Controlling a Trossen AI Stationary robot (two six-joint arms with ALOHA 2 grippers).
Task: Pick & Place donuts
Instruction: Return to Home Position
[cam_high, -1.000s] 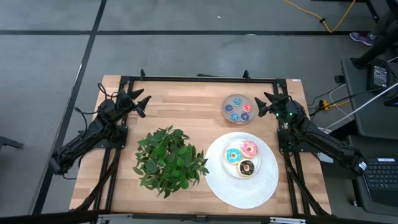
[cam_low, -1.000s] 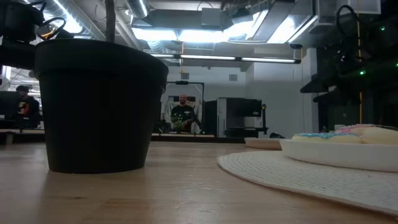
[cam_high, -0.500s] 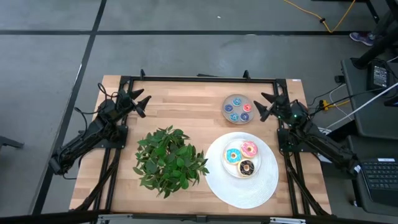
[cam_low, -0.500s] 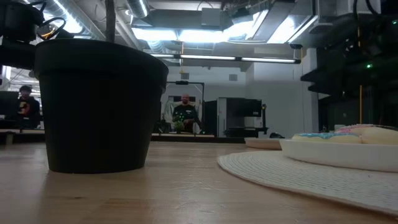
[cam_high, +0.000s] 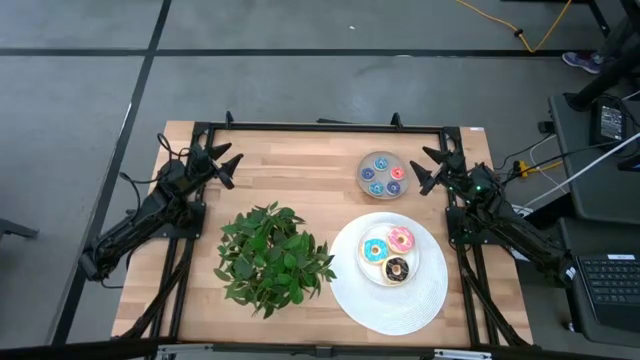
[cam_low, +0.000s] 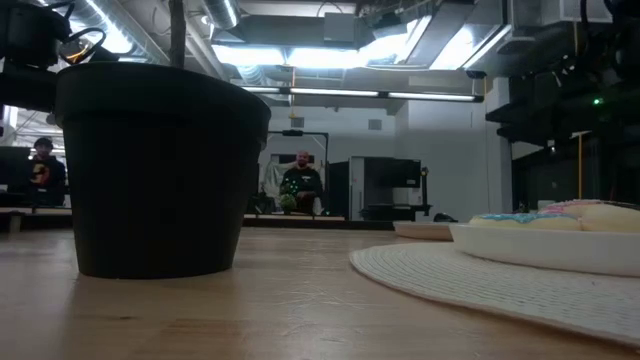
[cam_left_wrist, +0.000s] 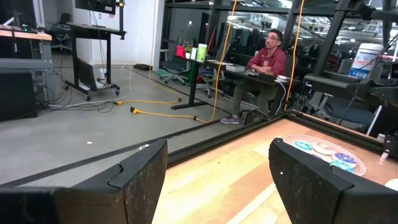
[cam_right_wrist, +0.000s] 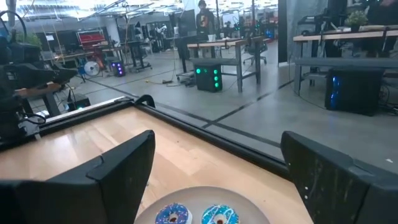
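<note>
Three donuts, light blue (cam_high: 376, 250), pink (cam_high: 401, 239) and dark brown (cam_high: 397, 269), lie on a white plate (cam_high: 372, 268) on a round white mat at the near right. Several tiny blue and red rings (cam_high: 381, 176) lie in a round grey dish (cam_high: 383, 160) at the far right. My right gripper (cam_high: 428, 170) stands open and level just right of that dish, which shows below its fingers in its wrist view (cam_right_wrist: 199, 214). My left gripper (cam_high: 229, 169) stands open and level at the far left, touching nothing.
A leafy green plant (cam_high: 272, 255) in a black pot (cam_low: 160, 170) stands at the near middle of the wooden table. A black frame (cam_high: 320, 128) runs along the table's far edge and sides. People sit in the room beyond the table.
My right gripper has tipped up to level and rolled a little beside the grey dish, drawing slightly toward the table's right edge. Its fingers have stayed open. The donuts have kept still.
</note>
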